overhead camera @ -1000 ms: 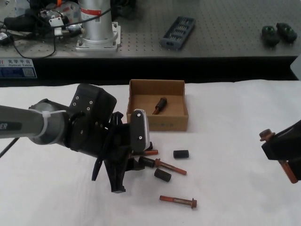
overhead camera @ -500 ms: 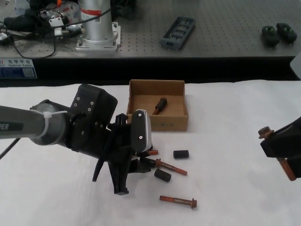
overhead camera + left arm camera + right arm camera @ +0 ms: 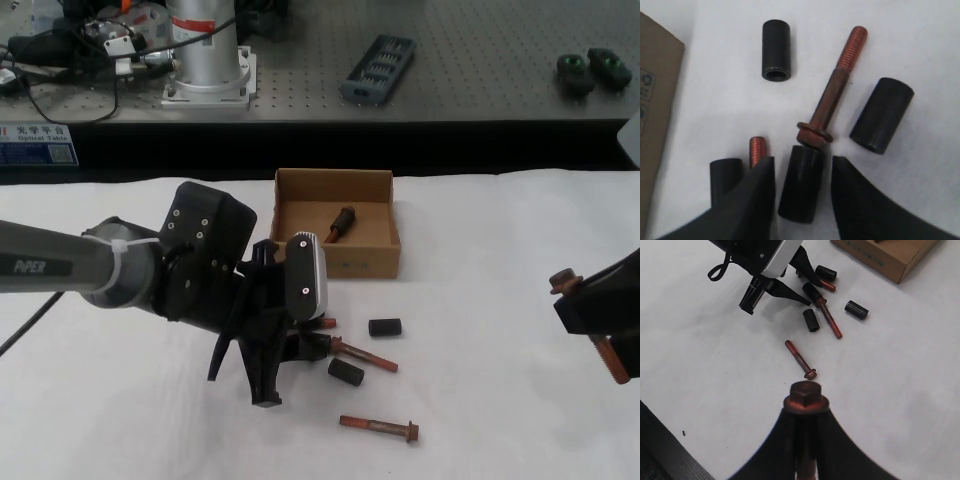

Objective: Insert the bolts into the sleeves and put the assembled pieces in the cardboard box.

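White cloth (image 3: 500, 420) up front; perforated table (image 3: 480, 60) behind. Left tool (image 3: 802, 167) spread; right tool (image 3: 806, 413) grips bolt (image 3: 806, 394).

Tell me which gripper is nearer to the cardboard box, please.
Left. The left gripper is over the loose sleeves just in front of the cardboard box. The right gripper, holding a bolt, is far off to the box's right.

Each bolt (image 3: 832, 95) was coppery orange, darker brown at the head; each sleeve (image 3: 776, 49) was plain black; the cardboard box (image 3: 360, 262) was tan; the bench cover (image 3: 500, 400) was white; the left gripper (image 3: 802, 167) and right gripper (image 3: 805, 412) were black.
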Tool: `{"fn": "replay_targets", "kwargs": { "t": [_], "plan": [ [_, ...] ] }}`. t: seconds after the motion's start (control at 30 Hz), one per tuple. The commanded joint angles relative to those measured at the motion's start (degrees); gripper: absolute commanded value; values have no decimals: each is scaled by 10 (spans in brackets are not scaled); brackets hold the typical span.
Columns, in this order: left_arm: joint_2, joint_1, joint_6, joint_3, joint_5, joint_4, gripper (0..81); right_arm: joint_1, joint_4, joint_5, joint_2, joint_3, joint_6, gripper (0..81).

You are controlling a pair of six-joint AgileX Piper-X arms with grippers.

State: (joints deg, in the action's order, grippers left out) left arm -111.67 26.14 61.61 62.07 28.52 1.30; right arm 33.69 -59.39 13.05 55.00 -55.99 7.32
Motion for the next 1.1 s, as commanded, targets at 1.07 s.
{"fn": "replay_targets", "kwargs": {
  "t": [1.07],
  "plan": [
    [-25,-2,-29,31,-20,111,91,-2,11,9,-6,-1,4,27]
  ]
}}
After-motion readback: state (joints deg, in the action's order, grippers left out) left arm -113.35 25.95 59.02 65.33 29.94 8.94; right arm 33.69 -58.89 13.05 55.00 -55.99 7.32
